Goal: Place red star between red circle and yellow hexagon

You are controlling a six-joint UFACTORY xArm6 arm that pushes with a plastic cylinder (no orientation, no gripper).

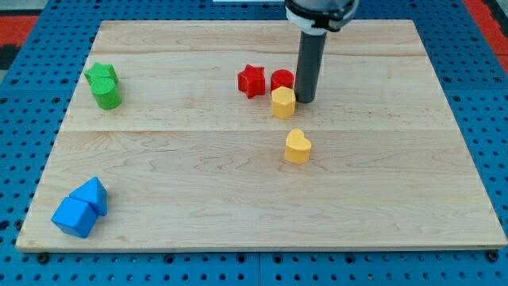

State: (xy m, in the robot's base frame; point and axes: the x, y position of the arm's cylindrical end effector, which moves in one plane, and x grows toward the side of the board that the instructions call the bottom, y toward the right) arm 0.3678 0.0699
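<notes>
The red star [252,80] lies above the board's middle. The red circle [282,79] sits just to its right, close beside it. The yellow hexagon [282,102] lies directly below the red circle, touching or nearly touching it. My tip [305,100] stands just right of the yellow hexagon and the red circle, close against both. The dark rod rises from there to the view's top.
A yellow heart [298,147] lies below the hexagon. A green star [101,75] and green cylinder [106,94] sit together at the left. Two blue blocks [80,209] sit at the bottom left. The wooden board [381,199] lies on a blue pegboard.
</notes>
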